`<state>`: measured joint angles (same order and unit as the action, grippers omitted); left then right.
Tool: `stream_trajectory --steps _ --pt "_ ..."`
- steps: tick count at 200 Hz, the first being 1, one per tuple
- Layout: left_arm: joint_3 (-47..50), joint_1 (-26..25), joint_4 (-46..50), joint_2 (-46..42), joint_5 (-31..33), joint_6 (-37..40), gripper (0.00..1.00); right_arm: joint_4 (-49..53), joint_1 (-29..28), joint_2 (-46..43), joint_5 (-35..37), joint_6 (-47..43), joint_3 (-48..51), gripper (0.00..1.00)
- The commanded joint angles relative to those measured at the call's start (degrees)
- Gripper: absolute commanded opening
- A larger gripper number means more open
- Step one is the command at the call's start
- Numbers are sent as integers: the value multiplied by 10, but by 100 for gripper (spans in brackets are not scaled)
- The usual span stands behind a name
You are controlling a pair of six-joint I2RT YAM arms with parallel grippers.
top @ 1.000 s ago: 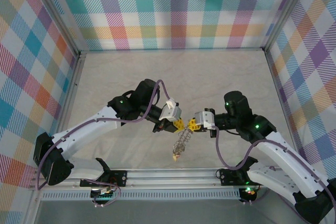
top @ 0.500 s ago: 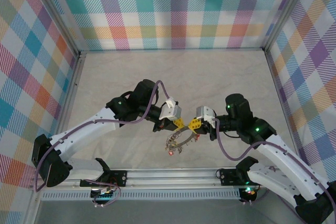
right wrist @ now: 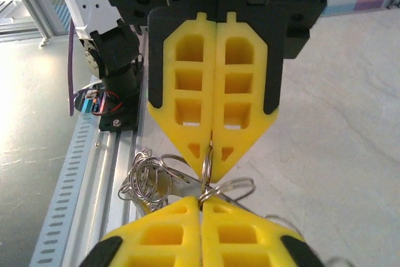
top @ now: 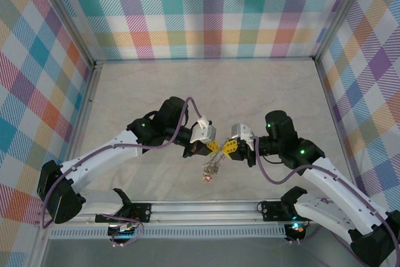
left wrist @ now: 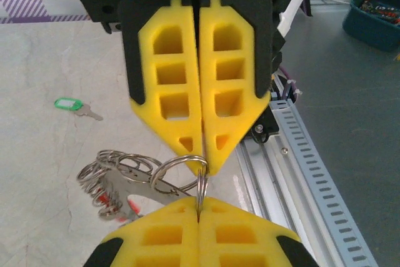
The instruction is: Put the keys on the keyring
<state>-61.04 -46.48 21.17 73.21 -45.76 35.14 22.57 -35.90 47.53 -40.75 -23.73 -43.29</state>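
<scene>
My left gripper [top: 215, 147] and right gripper [top: 226, 148] meet tip to tip above the table's near middle, both shut. A bunch of keys [top: 211, 168] on silvery rings hangs below them, with a red tag at its bottom. In the left wrist view my left gripper [left wrist: 201, 166] pinches an upright ring, and the right gripper [left wrist: 199, 217] above holds a flat-lying ring linked through it. In the right wrist view that upright ring [right wrist: 208, 157] sits in my left gripper. I cannot single out the keyring in the bunch [right wrist: 147, 179]. A green-tagged key [left wrist: 75, 105] lies loose on the table.
The aluminium rail [top: 200, 207] with the arm bases runs along the near edge. Plaid walls [top: 200, 10] close the table on three sides. A dark blue bin [left wrist: 375, 17] stands off the table beyond the rail.
The bunch was spread in a curve below the grippers half a second ago and now hangs down again. Both grippers stayed shut and tip to tip, and the right one turned slightly.
</scene>
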Motion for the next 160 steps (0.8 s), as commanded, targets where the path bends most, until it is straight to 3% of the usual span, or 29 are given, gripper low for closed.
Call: stream_trajectory --steps 1,28,81,125,160 --pt "8 -3 -47 -20 7 -12 0 -7 -2 -5 -4 19 -18 3" --pt "19 -1 -70 -25 9 -19 0 -14 -2 -11 9 46 -15 4" --pt "19 2 -71 -27 -2 -13 0 -36 4 -32 139 91 9 23" --pt "18 7 -71 -29 -3 -13 0 -16 25 -35 60 68 7 33" --pt "19 8 -71 -34 -9 -14 0 1 34 -51 37 29 1 35"
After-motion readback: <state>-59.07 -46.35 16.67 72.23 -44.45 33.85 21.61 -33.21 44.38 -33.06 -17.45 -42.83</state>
